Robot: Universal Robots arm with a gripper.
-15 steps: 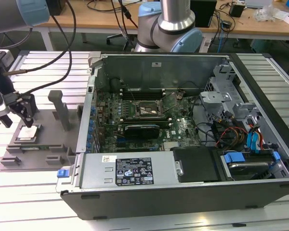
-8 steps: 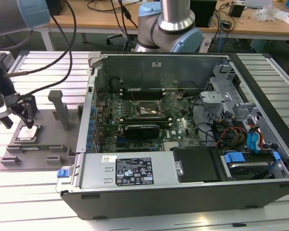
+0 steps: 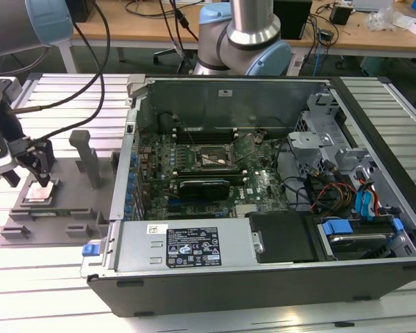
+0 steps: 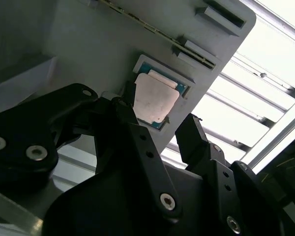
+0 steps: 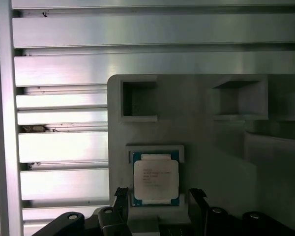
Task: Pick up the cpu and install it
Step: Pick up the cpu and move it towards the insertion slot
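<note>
The cpu (image 3: pixel 40 192), a small square chip with a silvery top plate, lies flat in a recess of the grey plastic tray (image 3: pixel 66 208) at the exterior view's left. My gripper (image 3: pixel 39 175) hangs just above it and is open. In both wrist views the cpu (image 4: pixel 155 98) (image 5: pixel 156 179) sits between the two black fingertips with a gap on each side, and neither pad touches it. The gripper (image 4: pixel 160 110) (image 5: pixel 158 192) holds nothing. The black socket frame (image 3: pixel 209 158) sits on the motherboard inside the open computer case.
The open computer case (image 3: pixel 263 250) takes up the middle and the exterior view's right, with cables and drive bays inside. An upright grey post (image 3: pixel 90 158) stands on the tray between the gripper and the case. The tray has other empty recesses (image 5: pixel 137 98). Everything rests on a slatted aluminium table (image 3: pixel 48 277).
</note>
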